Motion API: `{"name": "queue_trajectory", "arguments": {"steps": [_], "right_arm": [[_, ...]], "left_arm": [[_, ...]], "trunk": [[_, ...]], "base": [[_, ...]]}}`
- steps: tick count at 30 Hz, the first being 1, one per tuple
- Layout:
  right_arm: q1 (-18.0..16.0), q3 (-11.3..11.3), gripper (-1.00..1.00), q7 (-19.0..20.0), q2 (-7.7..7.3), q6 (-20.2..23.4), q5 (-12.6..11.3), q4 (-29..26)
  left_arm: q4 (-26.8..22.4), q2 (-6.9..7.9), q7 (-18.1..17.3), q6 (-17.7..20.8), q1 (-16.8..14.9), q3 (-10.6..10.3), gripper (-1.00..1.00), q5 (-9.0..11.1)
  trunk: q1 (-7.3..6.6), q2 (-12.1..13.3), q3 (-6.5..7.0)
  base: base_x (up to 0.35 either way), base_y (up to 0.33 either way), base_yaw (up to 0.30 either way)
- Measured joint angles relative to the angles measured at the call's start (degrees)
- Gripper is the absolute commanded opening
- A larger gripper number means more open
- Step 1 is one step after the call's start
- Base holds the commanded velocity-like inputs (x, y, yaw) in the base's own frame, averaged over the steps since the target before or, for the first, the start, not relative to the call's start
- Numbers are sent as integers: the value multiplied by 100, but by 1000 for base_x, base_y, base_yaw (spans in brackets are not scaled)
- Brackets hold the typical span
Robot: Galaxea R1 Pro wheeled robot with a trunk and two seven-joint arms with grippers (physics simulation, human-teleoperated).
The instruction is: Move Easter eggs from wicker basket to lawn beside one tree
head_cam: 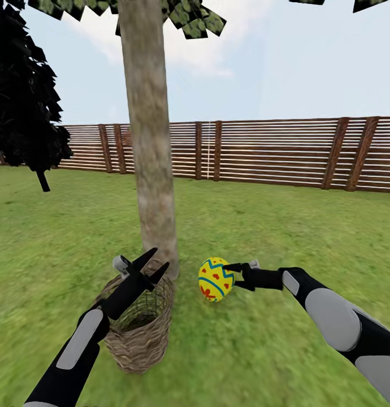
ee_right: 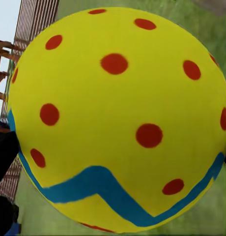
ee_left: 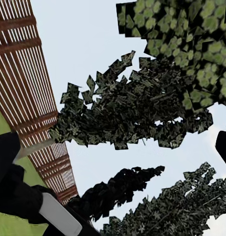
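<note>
Landmark: the tree [head_cam: 151, 169], its grey-beige trunk rising from the lawn [head_cam: 263, 220] in front of the robot; every place below is given relative to it.

Easter egg: one yellow egg [head_cam: 216, 278] is just beside the foot of the tree on its right, held in the air well above the grass. That spot fits the goal of gathering the eggs beside one trunk. In the right wrist view the egg [ee_right: 120, 118] looms close between the dark fingers.

Right gripper: the right gripper [head_cam: 235, 275] is clenched on the egg from the side away from the tree, reaching in level so the egg can be let go near the roots.

Wicker basket: the wicker basket [head_cam: 139, 336] stands touching or nearly touching the base of the tree on its left and nearer the robot. Its inside looks dark; whether eggs remain in it cannot be told.

Left gripper: the left gripper [head_cam: 152, 263] hangs over the basket rim, tilted up toward the trunk, its jaws parted and grasping nothing, likely parked clear of the right arm's work.

Fence: the fence [head_cam: 274, 152] runs well behind the tree.
</note>
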Motion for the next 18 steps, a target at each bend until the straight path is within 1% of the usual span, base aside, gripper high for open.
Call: {"name": "queue_trajectory", "arguments": {"steps": [2,4,5,7,8,10,12,13,15,18], "right_arm": [[0,-8,-100,-253,3,-17,3,0],[0,-111,-100,-745,23,-73,-2,1],[0,-181,-100,-1053,30,-151,0,1],[0,-231,-100,-1470,34,-269,-6,2],[0,-243,-100,-1732,35,-314,-47,2],[0,-255,-100,-2056,39,-364,-213,1],[0,-256,-100,-2229,44,-400,-353,2],[0,-254,-100,-2255,45,-405,-374,2],[0,-252,-100,-2275,45,-410,-392,1],[0,-251,-100,-2307,45,-410,-394,2]], "left_arm": [[0,0,1,0,0,0,100,-1],[4,-36,0,0,0,0,100,-13],[10,-68,4,0,0,0,100,-21],[15,-105,7,0,0,0,100,-26],[17,-117,16,-4,0,-4,100,-27],[17,-123,18,-19,0,-3,100,-27],[19,-123,23,-80,0,-6,100,-28],[22,-123,24,-97,0,-12,100,-28],[26,-123,26,-119,0,-102,100,-31],[26,-123,26,-197,0,-136,100,-30]], "trunk": [[0,0,13],[-1,0,27],[0,0,34],[-1,0,47],[-1,0,54],[-1,0,67],[-1,0,81],[-1,0,88],[-1,0,101],[-1,0,121]], "base": [[118,-325,210],[134,-321,210],[140,-319,210],[144,-316,210],[147,-314,210],[147,-314,210],[147,-314,210],[147,-314,210],[147,-314,210],[147,-314,210]]}}
